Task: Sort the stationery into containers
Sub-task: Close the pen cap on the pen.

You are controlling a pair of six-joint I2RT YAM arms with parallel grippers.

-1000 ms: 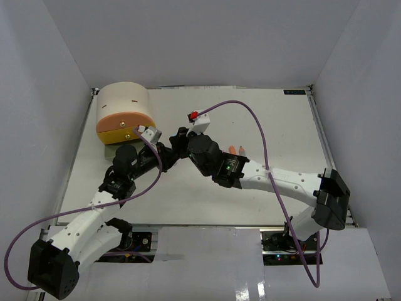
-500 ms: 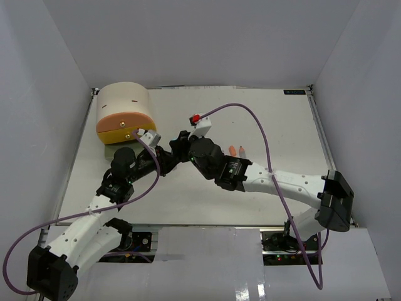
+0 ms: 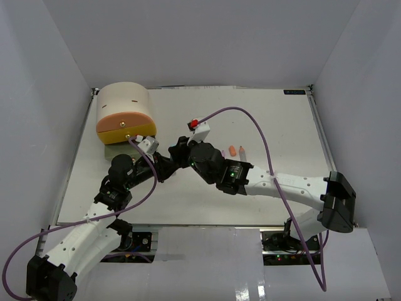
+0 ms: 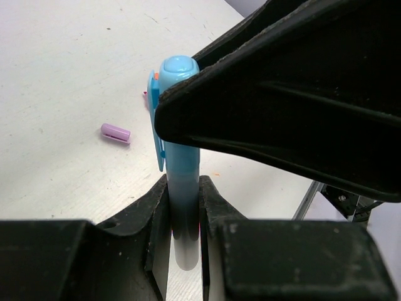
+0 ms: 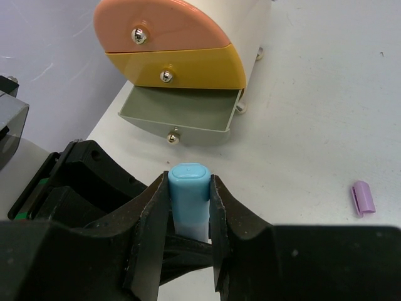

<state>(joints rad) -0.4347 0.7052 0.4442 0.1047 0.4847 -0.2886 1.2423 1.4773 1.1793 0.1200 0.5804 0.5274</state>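
Evidently both the left gripper [image 4: 183,188] and the right gripper [image 5: 188,188] are clamped on one light-blue pen [image 4: 178,128].

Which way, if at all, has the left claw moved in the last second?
Yes. The left claw, shut on the blue pen, has drawn back from the beige cabinet, toward the near edge of the table.

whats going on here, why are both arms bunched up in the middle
Both arms hold one light-blue pen between them: the left tool grips its lower barrel, the right tool its capped end. Just beyond, the cabinet has its grey-green bottom drawer pulled open, and a purple piece lies loose on the table.
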